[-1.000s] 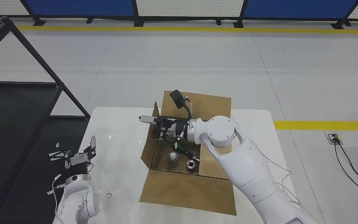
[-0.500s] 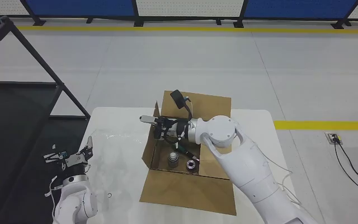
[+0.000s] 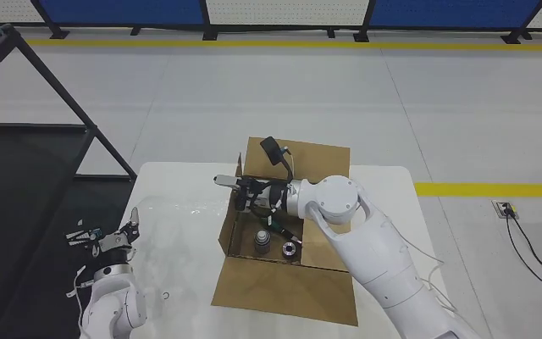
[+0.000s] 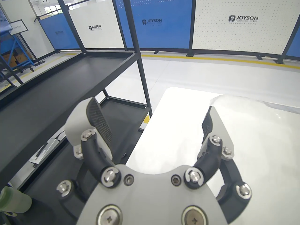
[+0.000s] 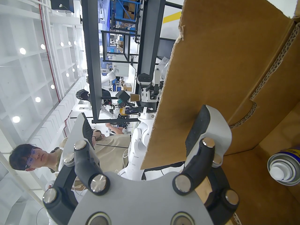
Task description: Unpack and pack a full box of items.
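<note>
The cardboard box (image 3: 326, 161) stands open on the white counter (image 3: 186, 254), its flaps spread, and the goods that can be seen are inside it, except for a clear plastic sheet on the counter to its left. Two round-topped cans (image 3: 262, 242) stand side by side on its floor, and the right wrist view shows a spray can (image 5: 282, 168) upright in a corner. Judging by this, the unpacking has hardly begun: the box has been opened, but the contents are yet to be lifted out and later put back in.

The right arm reaches across the box to its side wall. The right hand (image 5: 145, 120) is turned sideways with its fingers apart, straddling the free edge of the upright side flap (image 5: 211, 59). One finger is on the flap's inner face and the other is outside it, and neither is pressed against the cardboard. It looks set to grip or fold that flap rather than to pick up an item.

The left hand (image 4: 152, 111) is well away from the box at the counter's edge, beside the black rack (image 4: 70, 78). Its fingers are spread wide and it holds nothing.
</note>
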You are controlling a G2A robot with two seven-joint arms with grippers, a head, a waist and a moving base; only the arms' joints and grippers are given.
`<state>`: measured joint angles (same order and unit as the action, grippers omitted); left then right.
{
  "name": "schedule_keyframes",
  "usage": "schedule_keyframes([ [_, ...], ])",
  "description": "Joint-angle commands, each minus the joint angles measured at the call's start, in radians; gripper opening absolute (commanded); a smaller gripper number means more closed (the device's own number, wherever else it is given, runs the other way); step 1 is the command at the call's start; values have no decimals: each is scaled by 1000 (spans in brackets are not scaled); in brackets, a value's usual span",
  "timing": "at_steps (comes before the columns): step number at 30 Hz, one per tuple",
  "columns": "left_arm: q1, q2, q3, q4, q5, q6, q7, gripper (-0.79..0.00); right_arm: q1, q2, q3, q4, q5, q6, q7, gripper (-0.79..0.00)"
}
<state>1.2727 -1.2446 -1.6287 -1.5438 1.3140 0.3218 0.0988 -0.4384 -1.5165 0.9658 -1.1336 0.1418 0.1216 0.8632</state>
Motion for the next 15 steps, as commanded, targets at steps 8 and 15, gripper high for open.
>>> schedule_keyframes([
  [8,-73,1,-11,111,45,0,-21,0,-6,2,0,-11,-7,4,1,0],
  [15,-167,-4,-4,252,41,23,-29,0,-14,4,2,-24,-15,16,1,0],
])
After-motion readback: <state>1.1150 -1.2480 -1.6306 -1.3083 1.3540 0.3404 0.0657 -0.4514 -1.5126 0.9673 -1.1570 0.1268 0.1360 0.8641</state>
